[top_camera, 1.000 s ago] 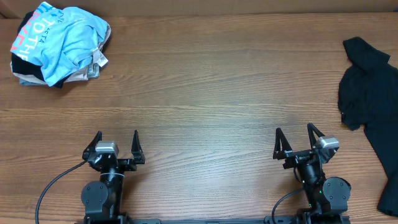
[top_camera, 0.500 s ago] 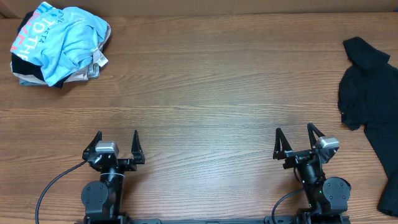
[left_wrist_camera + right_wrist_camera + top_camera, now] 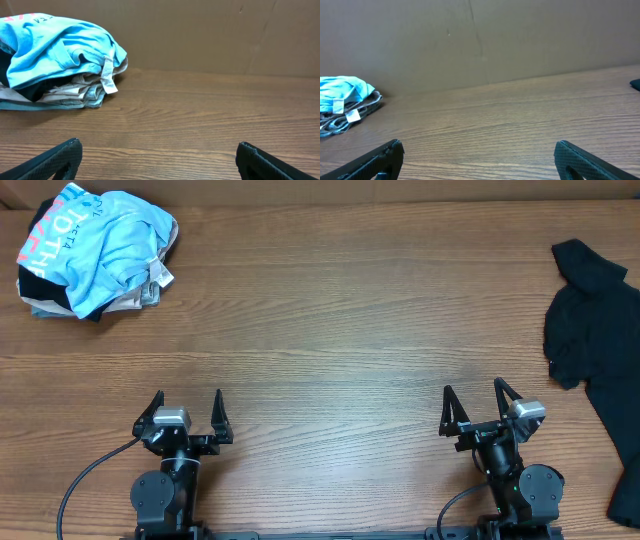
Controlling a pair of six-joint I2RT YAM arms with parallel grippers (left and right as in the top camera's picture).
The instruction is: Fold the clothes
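Observation:
A light blue T-shirt [image 3: 110,240] with white and coral lettering tops a pile of black, beige and grey clothes at the table's far left corner; it also shows in the left wrist view [image 3: 55,45] and, small, in the right wrist view [image 3: 342,92]. A black garment [image 3: 595,330] lies spread at the right edge; only its tip shows in the right wrist view [image 3: 636,83]. My left gripper [image 3: 186,404] [image 3: 157,150] is open and empty near the front edge. My right gripper [image 3: 473,401] [image 3: 479,150] is open and empty too, left of the black garment.
A wooden table [image 3: 330,330] carries everything. A brown cardboard wall [image 3: 215,30] stands along its far edge. A black cable [image 3: 80,480] runs from the left gripper towards the front left.

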